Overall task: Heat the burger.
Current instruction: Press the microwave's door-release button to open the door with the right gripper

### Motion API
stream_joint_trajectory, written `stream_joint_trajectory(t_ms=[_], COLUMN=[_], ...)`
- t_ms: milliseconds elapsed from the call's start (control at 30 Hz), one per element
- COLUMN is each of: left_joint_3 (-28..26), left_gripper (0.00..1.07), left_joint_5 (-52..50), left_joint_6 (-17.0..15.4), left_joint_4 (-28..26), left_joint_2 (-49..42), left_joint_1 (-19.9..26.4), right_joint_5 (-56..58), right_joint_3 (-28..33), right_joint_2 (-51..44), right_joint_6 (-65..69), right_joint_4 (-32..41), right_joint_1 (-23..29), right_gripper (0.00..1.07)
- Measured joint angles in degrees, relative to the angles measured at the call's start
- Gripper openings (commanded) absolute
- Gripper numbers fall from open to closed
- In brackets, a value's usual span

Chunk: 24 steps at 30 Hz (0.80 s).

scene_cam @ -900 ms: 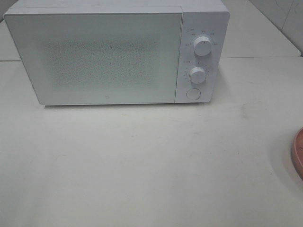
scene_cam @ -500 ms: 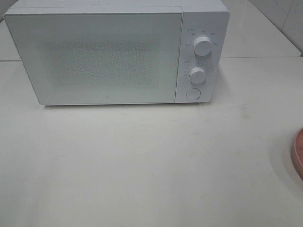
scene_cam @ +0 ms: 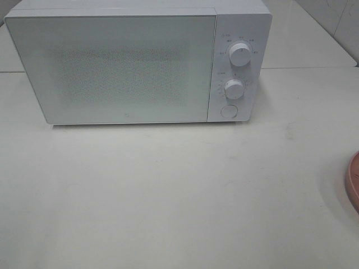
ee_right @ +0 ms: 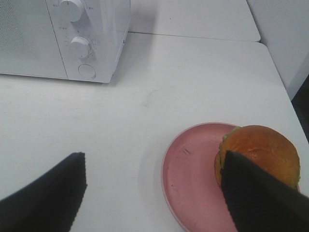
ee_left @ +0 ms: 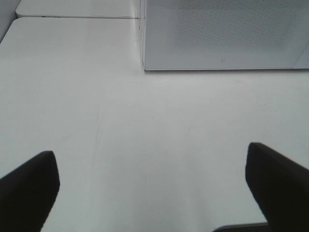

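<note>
The burger is seen on a plate on the tabletop, right of the shut microwave. The left jaws are spread wide, nothing held; the right jaws likewise, over the plate. Nothing has shifted since before. The burger is partly covered by one finger; in the high view only the plate's rim is seen.

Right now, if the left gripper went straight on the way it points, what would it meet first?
Likely the bare table, just short of the microwave. Nothing else lies ahead of the left gripper. Depth is unclear, though.
</note>
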Motion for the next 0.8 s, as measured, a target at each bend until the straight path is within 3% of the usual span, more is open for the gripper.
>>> stream_joint_trajectory(t_ms=[800], left_joint_3=[0.0], left_gripper=[0.98], left_joint_5=[0.0], left_joint_6=[0.0], left_joint_4=[0.0], left_joint_2=[0.0], left_joint_1=[0.0], right_joint_5=[-21.1], right_joint_3=[2.0], right_joint_2=[22.8], right_joint_6=[0.1], right_joint_4=[0.0], right_joint_1=[0.0], right_gripper=[0.75])
